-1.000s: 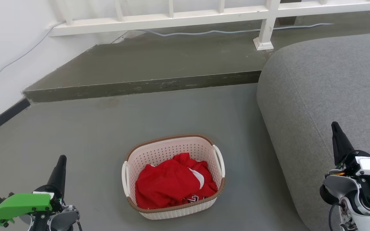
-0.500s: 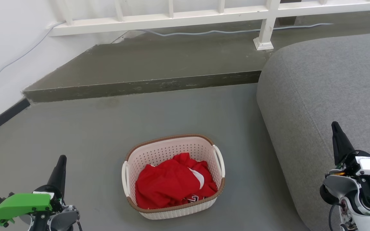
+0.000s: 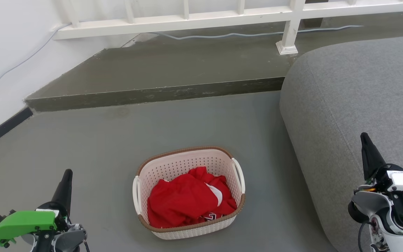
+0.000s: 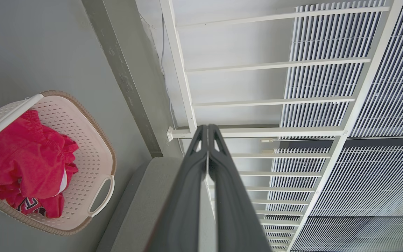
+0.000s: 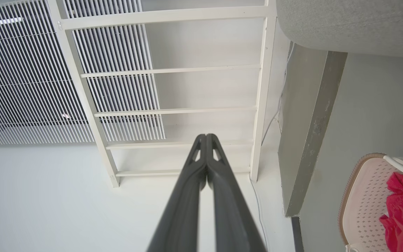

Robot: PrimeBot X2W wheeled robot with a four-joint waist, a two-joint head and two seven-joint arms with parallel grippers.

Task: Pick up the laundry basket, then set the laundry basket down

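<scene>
While the laundry basket (image 3: pixel 184 164) sits on the floor (image 3: pixel 100 147) holding red clothing (image 3: pixel 184 201), left gripper (image 3: pixel 67 173) and right gripper (image 3: pixel 364 137) flank it, both pressed together, empty.

No legible text; print on red garment (image 3: pixel 184 201) unreadable.

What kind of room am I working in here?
Likely a home living area: a grey sofa, the laundry basket holding red clothes, and a white railing behind.

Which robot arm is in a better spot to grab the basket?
Probably the left. The left gripper sits nearer the basket over the floor; the right gripper is farther off, by the grey couch.
</scene>
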